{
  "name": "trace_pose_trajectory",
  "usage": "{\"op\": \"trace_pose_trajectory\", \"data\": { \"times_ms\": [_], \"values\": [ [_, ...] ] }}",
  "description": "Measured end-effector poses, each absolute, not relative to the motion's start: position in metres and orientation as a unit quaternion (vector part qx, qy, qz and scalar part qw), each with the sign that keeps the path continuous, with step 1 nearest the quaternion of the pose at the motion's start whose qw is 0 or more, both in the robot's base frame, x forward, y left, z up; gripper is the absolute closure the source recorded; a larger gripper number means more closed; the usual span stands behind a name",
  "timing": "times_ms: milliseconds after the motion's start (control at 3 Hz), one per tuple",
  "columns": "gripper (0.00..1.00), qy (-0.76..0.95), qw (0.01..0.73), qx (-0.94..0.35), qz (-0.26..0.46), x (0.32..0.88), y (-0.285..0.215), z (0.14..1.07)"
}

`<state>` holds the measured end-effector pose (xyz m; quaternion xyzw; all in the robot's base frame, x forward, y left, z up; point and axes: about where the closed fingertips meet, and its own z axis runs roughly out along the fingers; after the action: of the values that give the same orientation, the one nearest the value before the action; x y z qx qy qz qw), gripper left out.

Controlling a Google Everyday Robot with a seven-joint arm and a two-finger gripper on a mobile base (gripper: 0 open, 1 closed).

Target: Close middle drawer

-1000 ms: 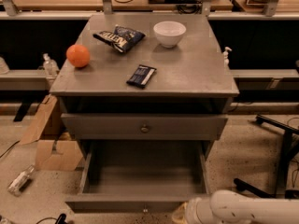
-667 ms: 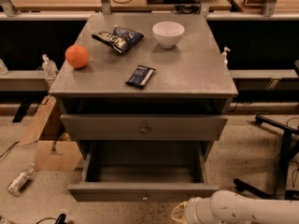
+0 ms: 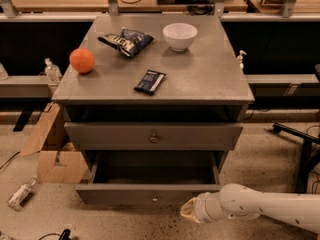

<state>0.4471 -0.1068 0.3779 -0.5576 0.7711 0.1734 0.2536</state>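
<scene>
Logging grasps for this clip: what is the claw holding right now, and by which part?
Nothing, it seems: the claw sits by the front of the middle drawer, right of its knob.

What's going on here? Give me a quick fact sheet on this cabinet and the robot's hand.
middle drawer: pulled far out, open
drawer above: looks partly open, knob centred
gripper: low, by the right part of the open drawer's front panel; contact unclear
cabinet top: orange, chip bag, white bowl, dark snack bar
beside it, left: cardboard box, bottle lying down
</scene>
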Motion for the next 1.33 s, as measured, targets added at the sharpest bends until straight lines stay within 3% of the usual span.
{"op": "trace_pose_trajectory", "data": {
  "times_ms": [1000,1333],
  "values": [
    [1.00,0.764,0.274,-0.561,0.164,0.534,-0.095,0.386],
    [1.00,0.764,0.275,-0.560,0.164,0.534,-0.094,0.386]
  ]
}}
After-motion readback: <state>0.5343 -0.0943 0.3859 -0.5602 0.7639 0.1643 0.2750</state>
